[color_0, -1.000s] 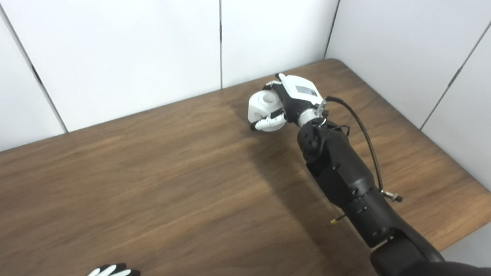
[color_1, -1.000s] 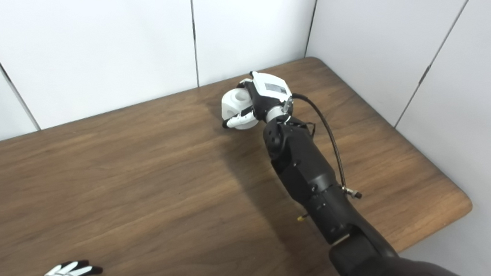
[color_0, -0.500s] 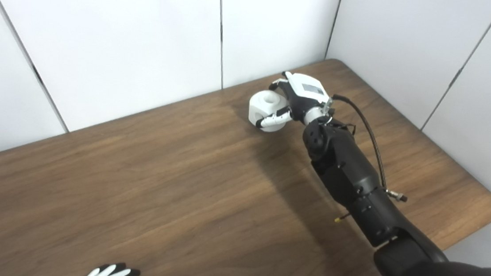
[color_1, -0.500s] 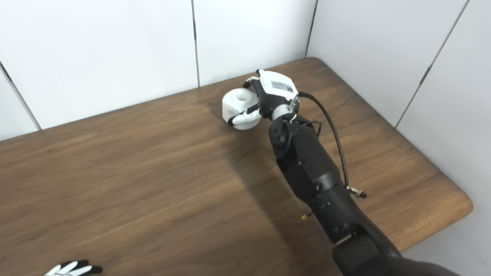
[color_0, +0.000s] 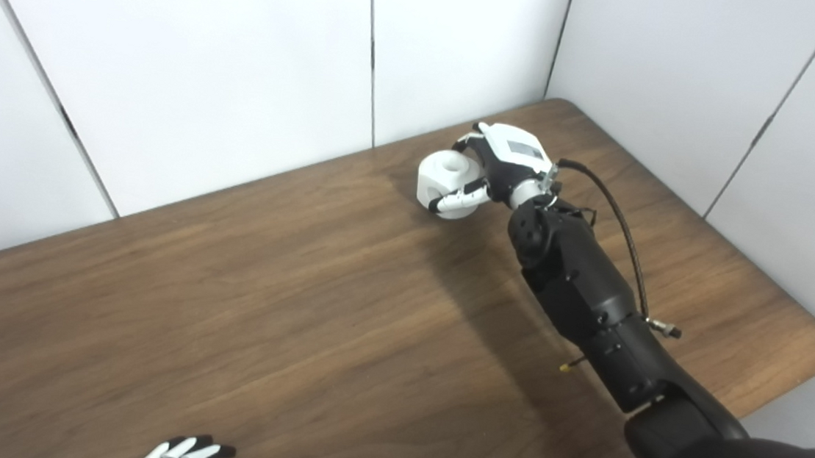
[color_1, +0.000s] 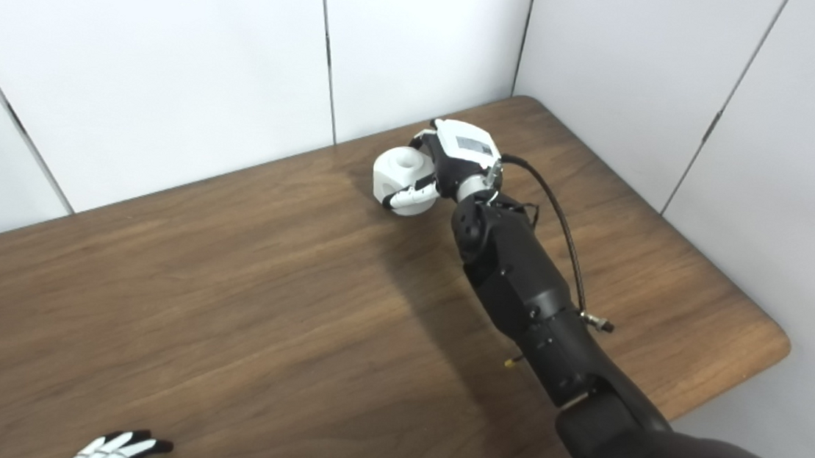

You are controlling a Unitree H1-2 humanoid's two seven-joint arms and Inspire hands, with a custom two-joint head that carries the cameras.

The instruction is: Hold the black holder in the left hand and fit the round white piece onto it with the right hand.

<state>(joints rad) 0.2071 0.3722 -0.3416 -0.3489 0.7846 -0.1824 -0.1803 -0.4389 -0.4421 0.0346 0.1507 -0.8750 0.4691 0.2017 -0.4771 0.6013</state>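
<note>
Round white piece (color_0: 445, 181) standing near far desk (color_0: 297, 308) edge, right hand (color_0: 499, 165) fingers loosened from it; left hand (color_0: 185, 456) near bottom edge, well apart, grip unclear; no black holder visible.

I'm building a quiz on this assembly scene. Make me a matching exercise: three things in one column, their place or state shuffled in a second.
Things:
1. round white piece
2. left hand
3. right hand

Places or states:
A. only fingertips showing at the bottom edge
B. stretched to the table's far side, fingers loosened
C. resting on the table, with a hole facing up

Pairs: 1-C, 2-A, 3-B
</note>
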